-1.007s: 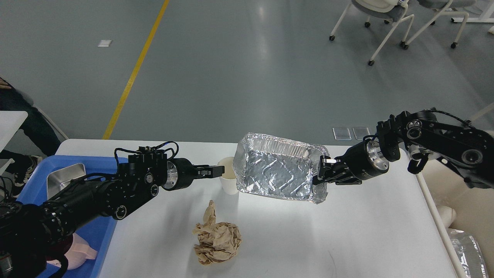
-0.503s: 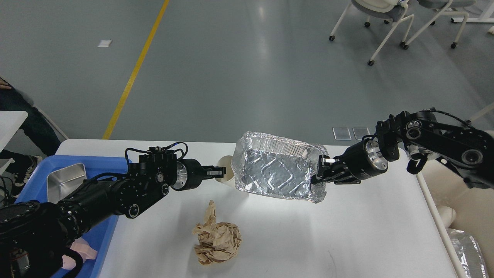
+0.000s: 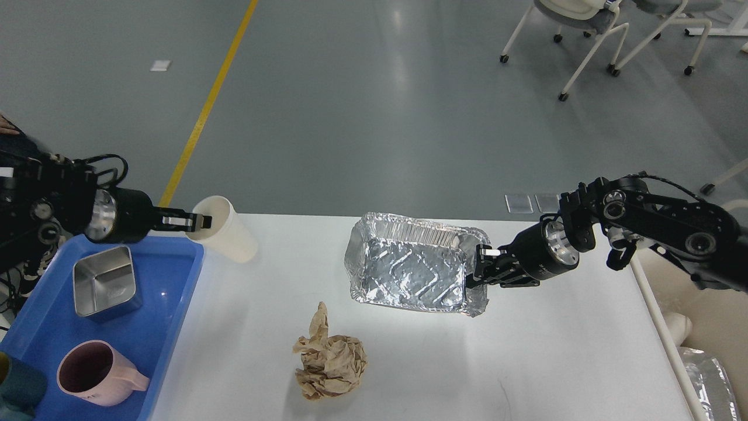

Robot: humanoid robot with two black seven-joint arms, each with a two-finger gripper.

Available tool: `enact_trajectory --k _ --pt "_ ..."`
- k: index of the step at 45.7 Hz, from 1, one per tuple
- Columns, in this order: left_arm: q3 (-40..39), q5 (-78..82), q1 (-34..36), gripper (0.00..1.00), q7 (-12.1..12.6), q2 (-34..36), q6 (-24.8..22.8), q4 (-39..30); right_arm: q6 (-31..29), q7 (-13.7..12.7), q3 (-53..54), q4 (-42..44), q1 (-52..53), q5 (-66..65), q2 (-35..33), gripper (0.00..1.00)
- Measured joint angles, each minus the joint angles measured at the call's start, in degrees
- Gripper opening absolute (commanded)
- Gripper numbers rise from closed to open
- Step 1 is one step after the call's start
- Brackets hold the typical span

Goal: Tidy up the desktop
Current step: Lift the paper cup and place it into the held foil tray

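Observation:
The white desktop (image 3: 526,351) fills the lower middle of the head view. My left gripper (image 3: 196,222) is shut on the rim of a white paper cup (image 3: 229,229) and holds it tilted in the air over the desktop's far left edge, by the blue tray (image 3: 169,327). My right gripper (image 3: 478,273) is shut on the right rim of a silver foil container (image 3: 409,269), which is held in the air above the desktop's middle. A crumpled brown paper ball (image 3: 330,362) lies on the desktop near the front.
The blue tray at the left holds a square steel cup (image 3: 105,282) and a pink mug (image 3: 96,374). A cream bin (image 3: 701,327) with foil inside stands off the right edge. Office chairs (image 3: 584,23) stand far back on the grey floor.
My left arm pulled back left and lifted the paper cup from beside the foil container to above the tray's corner. My right gripper moved the foil container slightly left and lower.

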State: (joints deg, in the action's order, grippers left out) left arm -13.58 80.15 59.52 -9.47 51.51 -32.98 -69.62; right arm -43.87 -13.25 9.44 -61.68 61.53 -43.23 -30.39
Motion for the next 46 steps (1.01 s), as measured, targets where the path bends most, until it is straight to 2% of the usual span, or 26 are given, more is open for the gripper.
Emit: enact_trajectory --k 5,11,18,22,34,39,46 --pt "-0.58 -0.23 5.75 0.01 -0.16 3.45 -4.17 -4.83 -0.05 -0.01 -0.46 0.04 0.0 0.0 0.66 0.0" --pt "-0.75 -0.53 15.04 0.02 -0.21 3.44 -9.76 -6.13 -0.05 -0.02 -0.63 -0.18 -0.01 -0.01 0.74 0.0" --pt "-0.76 -1.79 25.52 0.02 -0.36 -1.29 -15.41 -5.5 -0.07 -0.02 -0.65 -0.38 -0.01 -0.01 0.38 0.0" --pt "-0.38 -1.97 28.86 0.02 -0.3 -5.56 -16.52 -4.73 -0.07 -0.02 -0.65 -0.44 0.0 -0.01 0.38 0.0" --pt "0.77 -0.85 28.79 0.02 0.83 -20.73 -16.48 -1.01 -0.07 -0.02 -0.55 -0.47 0.04 -0.01 0.59 0.0" --pt "3.23 1.26 27.05 0.02 1.94 -30.32 -15.24 3.74 -0.07 -0.02 -0.43 -0.47 0.12 -0.01 0.62 0.0" --pt "4.81 3.75 24.22 0.02 2.14 -39.09 -13.14 9.13 -0.07 -0.02 -0.16 -0.47 0.12 -0.01 0.7 0.0"
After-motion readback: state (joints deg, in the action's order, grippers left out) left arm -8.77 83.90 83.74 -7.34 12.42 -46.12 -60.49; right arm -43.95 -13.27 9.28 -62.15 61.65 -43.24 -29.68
